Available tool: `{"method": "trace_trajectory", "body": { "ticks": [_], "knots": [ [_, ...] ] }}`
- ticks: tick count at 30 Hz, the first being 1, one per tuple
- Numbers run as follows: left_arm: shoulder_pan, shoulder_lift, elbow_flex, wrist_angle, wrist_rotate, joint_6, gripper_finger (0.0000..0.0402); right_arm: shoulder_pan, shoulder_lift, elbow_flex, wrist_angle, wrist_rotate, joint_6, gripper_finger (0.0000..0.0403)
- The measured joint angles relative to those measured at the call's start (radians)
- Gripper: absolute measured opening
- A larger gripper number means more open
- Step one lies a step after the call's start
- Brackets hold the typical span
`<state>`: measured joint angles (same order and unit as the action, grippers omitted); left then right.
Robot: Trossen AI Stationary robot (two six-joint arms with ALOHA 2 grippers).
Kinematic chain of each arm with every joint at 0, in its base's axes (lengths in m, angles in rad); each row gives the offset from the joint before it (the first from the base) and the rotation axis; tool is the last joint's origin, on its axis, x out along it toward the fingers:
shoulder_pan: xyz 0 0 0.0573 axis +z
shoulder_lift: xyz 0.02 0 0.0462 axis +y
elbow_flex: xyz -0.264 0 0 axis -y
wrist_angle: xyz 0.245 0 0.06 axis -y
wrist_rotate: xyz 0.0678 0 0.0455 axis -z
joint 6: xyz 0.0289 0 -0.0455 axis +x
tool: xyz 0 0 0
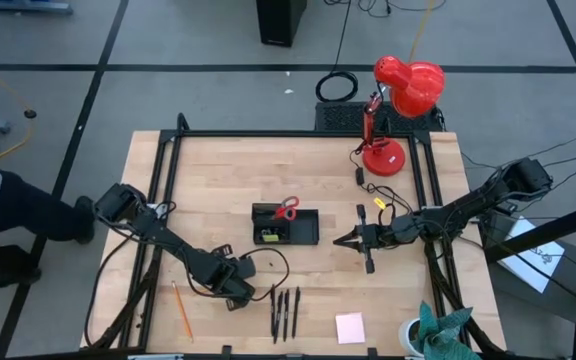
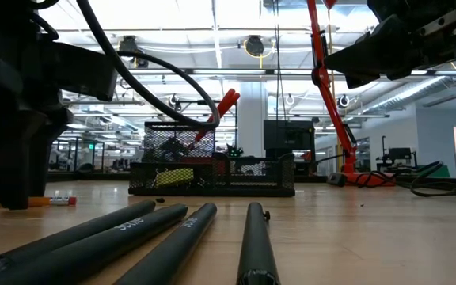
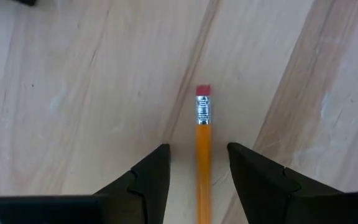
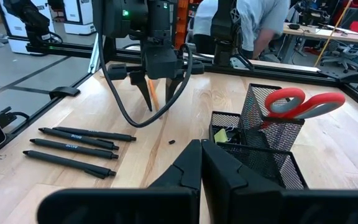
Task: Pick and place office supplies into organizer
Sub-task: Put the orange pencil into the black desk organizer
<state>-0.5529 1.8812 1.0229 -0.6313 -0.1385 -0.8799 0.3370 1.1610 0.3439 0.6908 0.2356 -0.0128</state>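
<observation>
Orange pencil (image 3: 203,162) lies flat on the wood at lower left of the overhead picture, between the parted fingers of the left gripper (image 3: 199,180), ungripped. Organizer (image 1: 286,226) sits mid-table, scissors (image 1: 285,208) upright inside. Right gripper (image 1: 340,240) hovers beside it, closed, empty.

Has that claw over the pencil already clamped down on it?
No. In the left wrist view the left gripper has its fingers spread on both sides of the pencil, with gaps showing.
</observation>
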Motion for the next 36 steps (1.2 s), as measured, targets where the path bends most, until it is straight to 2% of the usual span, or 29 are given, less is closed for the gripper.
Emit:
{"method": "trace_trajectory", "body": {
  "ticks": [6, 17, 23, 28, 32, 36],
  "knots": [
    [0.0, 0.0, 0.001, 0.0, -0.009, 0.015, 0.016, 0.0, 0.0, 0.0, 0.0, 0.0, 0.0, 0.0004],
    [0.001, 0.005, 0.002, 0.048, -0.031, 0.008, 0.0013, -0.002, 0.0, 0.0, 0.0, -0.001, 0.0, 0.0004],
    [0.0, 0.005, 0.002, 0.062, -0.034, -0.012, 0.0018, -0.002, 0.0, 0.0, 0.0, -0.001, 0.0, 0.0004],
    [-0.012, -0.015, -0.004, 0.074, -0.087, -0.04, 0.0008, -0.002, 0.0, 0.0, 0.0, -0.001, 0.0, 0.0004],
    [-0.024, -0.08, -0.012, 0.092, -0.145, -0.023, 0.001, -0.002, 0.0, 0.0, 0.001, -0.001, 0.0, 0.0004],
    [-0.029, -0.165, -0.009, 0.111, -0.266, -0.013, 0.0006, -0.002, 0.0, 0.0, 0.001, -0.001, 0.001, 0.0004]
  ]
}}
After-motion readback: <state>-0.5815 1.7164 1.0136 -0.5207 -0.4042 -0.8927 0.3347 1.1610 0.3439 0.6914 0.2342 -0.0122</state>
